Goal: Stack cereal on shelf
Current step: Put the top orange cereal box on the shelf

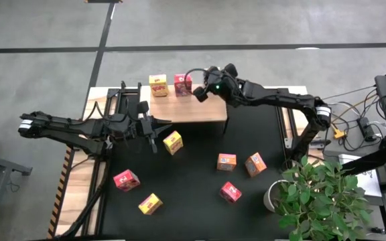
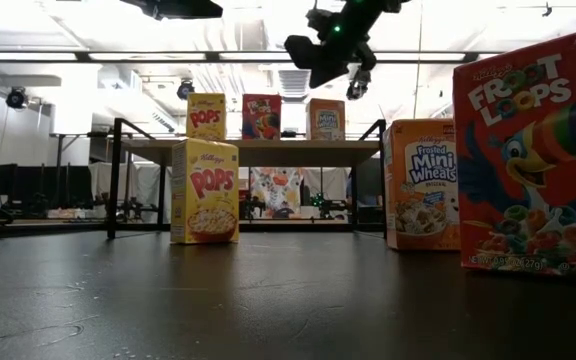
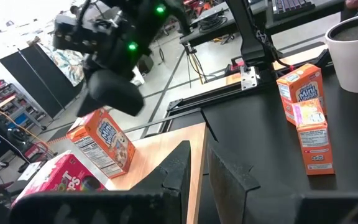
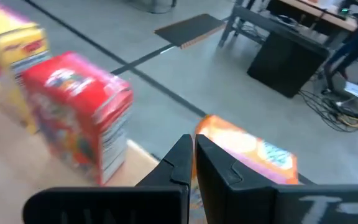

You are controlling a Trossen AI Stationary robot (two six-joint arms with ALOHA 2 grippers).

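The shelf (image 1: 179,110) is a light wooden board on thin black legs at the black mat's far edge. Three cereal boxes stand on its top in a row: yellow (image 1: 158,86), pink-red (image 1: 183,84) and orange (image 2: 325,119). My right gripper (image 1: 201,92) hovers shut just above the orange box (image 4: 253,155); the low view shows it (image 2: 353,88) clear of the box top. My left gripper (image 1: 156,134) waits shut over the mat, beside a yellow box (image 1: 173,142) and near the shelf's front edge (image 3: 194,134).
Loose boxes stand on the mat (image 1: 193,201): pink-red (image 1: 126,179), two yellow (image 1: 151,203), two orange (image 1: 226,161) (image 1: 255,164), pink-red (image 1: 230,192). A potted plant (image 1: 317,194) stands at the mat's near right corner. The shelf has bare top on its near side and right of the row.
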